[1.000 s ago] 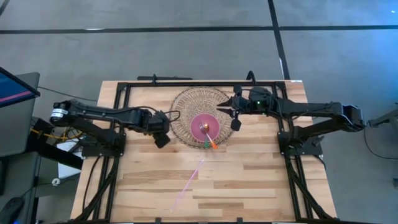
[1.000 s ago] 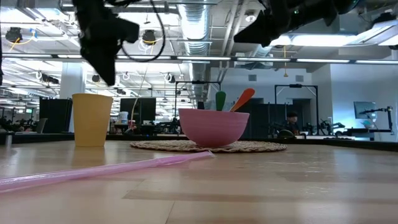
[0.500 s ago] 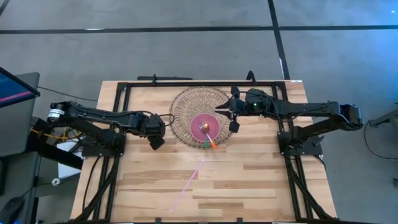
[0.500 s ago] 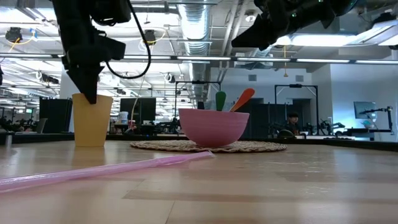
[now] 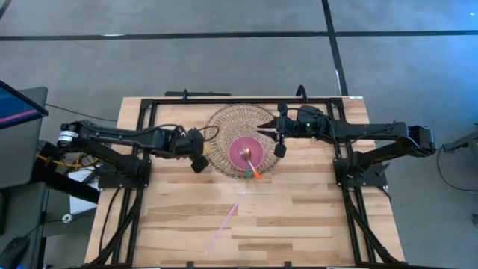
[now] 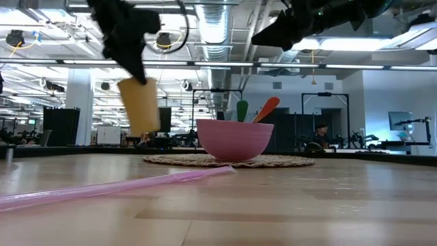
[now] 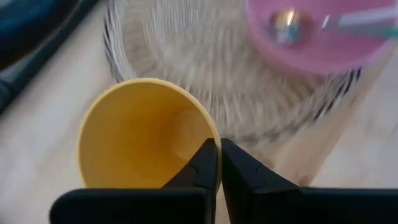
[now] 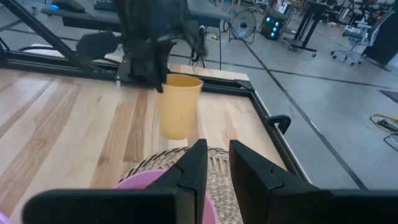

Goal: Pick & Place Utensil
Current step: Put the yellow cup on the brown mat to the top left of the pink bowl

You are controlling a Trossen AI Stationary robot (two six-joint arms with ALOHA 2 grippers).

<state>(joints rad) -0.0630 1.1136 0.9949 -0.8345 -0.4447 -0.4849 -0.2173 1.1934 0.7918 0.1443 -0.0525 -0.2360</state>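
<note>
A yellow cup (image 6: 140, 106) hangs tilted above the table, left of the pink bowl (image 6: 234, 140); my left gripper (image 7: 219, 149) is shut on it. The bowl stands on a round woven mat (image 5: 224, 123) and holds utensils with a green handle (image 6: 242, 109) and an orange handle (image 6: 266, 108), both leaning on its rim. My right gripper (image 8: 217, 155) hovers open above the bowl's right side (image 5: 273, 139) with nothing between its fingers. In the right wrist view the cup (image 8: 178, 106) shows beyond the bowl. My left gripper pinches the cup's rim (image 7: 213, 138), one finger inside the cup and one outside. The fingers come from above, slanting down. The cup hangs below them clear of the table, tilted, its mouth upward.
A long pink straw (image 5: 226, 218) lies flat on the wooden table in front of the bowl, slanting toward the near edge. A black frame (image 5: 224, 99) runs along the table's far and side edges. The near half of the table holds only the straw.
My left gripper dropped onto the standing cup, shut on its rim, then rose and went toward the bowl. The cup has left the table and now hangs tilted, nearer the bowl. My right gripper has edged slightly toward the table's left.
</note>
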